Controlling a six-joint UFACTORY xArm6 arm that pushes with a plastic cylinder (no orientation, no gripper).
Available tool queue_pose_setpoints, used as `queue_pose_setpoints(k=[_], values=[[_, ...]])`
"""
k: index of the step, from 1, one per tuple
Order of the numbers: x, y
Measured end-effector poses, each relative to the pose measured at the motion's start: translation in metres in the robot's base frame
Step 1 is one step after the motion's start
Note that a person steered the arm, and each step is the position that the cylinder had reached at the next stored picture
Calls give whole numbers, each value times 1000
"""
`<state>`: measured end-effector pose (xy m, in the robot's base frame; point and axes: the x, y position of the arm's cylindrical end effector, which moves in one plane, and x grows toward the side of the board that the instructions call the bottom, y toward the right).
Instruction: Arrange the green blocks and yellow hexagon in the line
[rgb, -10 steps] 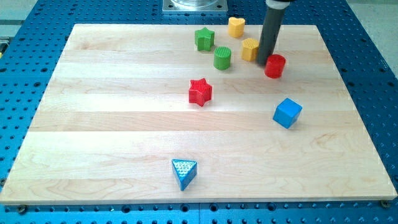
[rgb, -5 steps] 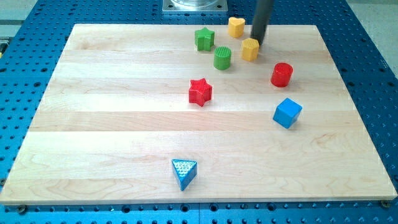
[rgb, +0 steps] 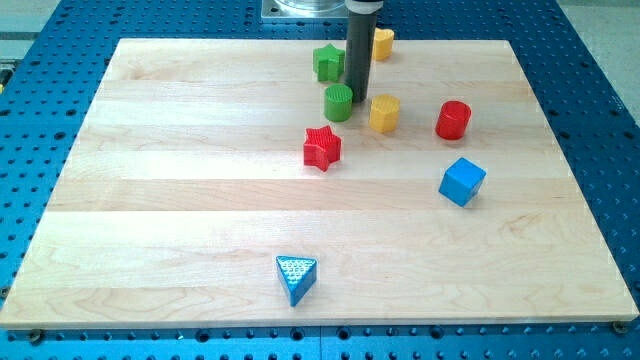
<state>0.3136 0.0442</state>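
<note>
1. Left to right on the wooden desk (rgb: 150, 200): the green plastic star block (rgb: 328, 62) sits at 11 o'clock from the green plastic cylinder block (rgb: 339, 102), unmoved.
2. My tip (rgb: 359, 100), a plain rod end effector with nothing to spread or pinch, now touches that cylinder's 3 o'clock side.
3. The yellow plastic hexagon block (rgb: 384, 113) has slid down to 4 o'clock of my tip; the cylinder shifted leftward.
4. Star, cylinder and hexagon don't form a straight line yet, I judge.
</note>
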Motion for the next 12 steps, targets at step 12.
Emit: queue_pose_setpoints(k=[12], values=[[15, -118]])
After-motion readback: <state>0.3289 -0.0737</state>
